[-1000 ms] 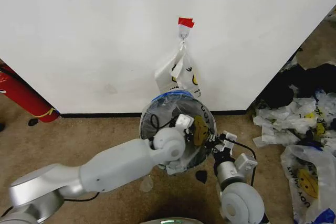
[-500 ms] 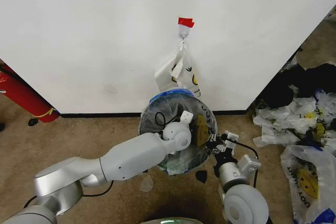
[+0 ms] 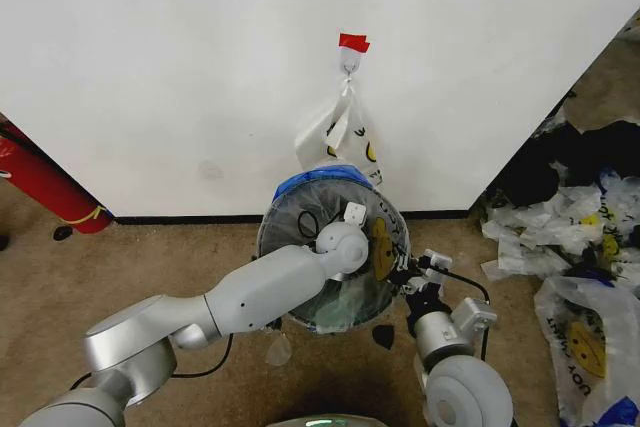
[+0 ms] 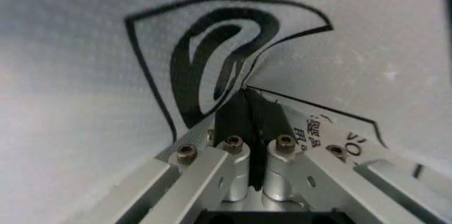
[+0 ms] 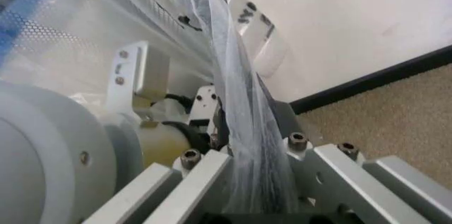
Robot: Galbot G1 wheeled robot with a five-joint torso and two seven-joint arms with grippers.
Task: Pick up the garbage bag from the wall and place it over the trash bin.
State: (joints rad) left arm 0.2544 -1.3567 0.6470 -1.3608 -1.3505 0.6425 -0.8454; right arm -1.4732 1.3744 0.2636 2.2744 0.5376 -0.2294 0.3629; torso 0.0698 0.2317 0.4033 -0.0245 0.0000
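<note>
Bag stretched across the bin mouth between both grippers

The garbage bag (image 3: 335,247) drapes over the trash bin (image 3: 300,319) below the wall (image 3: 180,67). The left gripper (image 4: 251,108) reaches inside, clamped on film; the right gripper (image 5: 247,144) pinches the near-right edge, arm upright beside the bin.

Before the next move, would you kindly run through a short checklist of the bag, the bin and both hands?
1. Left hand shut on the garbage bag: ok, fingers pinch printed plastic.
2. Right hand shut on the bag: ok, film runs between its fingers.
3. Bag off the wall: ok; a different white smiley bag hangs from the hook.
4. Bag over the trash bin: cannot tell how far; blue edge lies at the far rim.
5. Bin upright: ok.
</note>
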